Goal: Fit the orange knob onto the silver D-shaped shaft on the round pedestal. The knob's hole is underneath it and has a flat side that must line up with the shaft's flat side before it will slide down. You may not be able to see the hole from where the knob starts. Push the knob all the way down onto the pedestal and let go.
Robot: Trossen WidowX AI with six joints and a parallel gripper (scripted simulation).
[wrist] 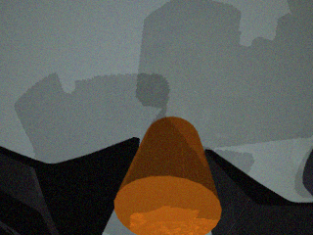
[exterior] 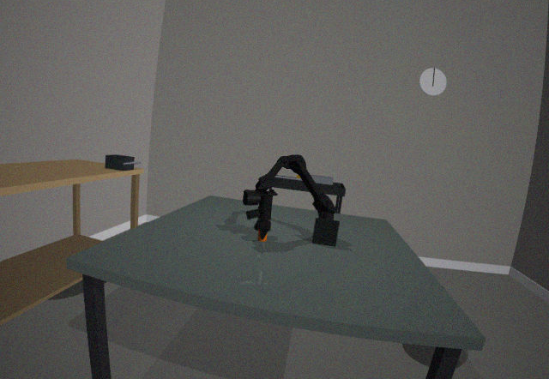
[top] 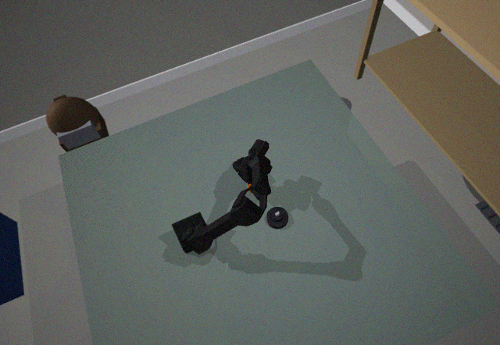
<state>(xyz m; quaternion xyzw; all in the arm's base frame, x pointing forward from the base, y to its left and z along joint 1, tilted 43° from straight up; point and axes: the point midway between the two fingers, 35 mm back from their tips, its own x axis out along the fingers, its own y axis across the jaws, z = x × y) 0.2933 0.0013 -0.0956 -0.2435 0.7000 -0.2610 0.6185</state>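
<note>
The orange knob [top: 248,186] [exterior: 265,237] [wrist: 168,183] is a tapered cone standing at table level, wide end towards the wrist camera. My gripper [top: 250,184] [exterior: 262,231] [wrist: 171,150] points straight down around it, one dark finger on each side, closed and still clamping it. The round black pedestal [top: 277,222] with its short silver shaft [top: 276,213] stands apart from the knob, a little to the right and nearer in the top view. The shaft is bare. I cannot make out the pedestal in the exterior view. The knob's hole is hidden.
The arm's black base [top: 188,232] [exterior: 325,231] sits on the green table [top: 141,300] [exterior: 310,295]. A wooden shelf unit [top: 444,83] [exterior: 44,175] stands off the table, with a small black box [exterior: 117,161] on it. A brown round-backed chair [top: 70,115] stands at the table's far left corner.
</note>
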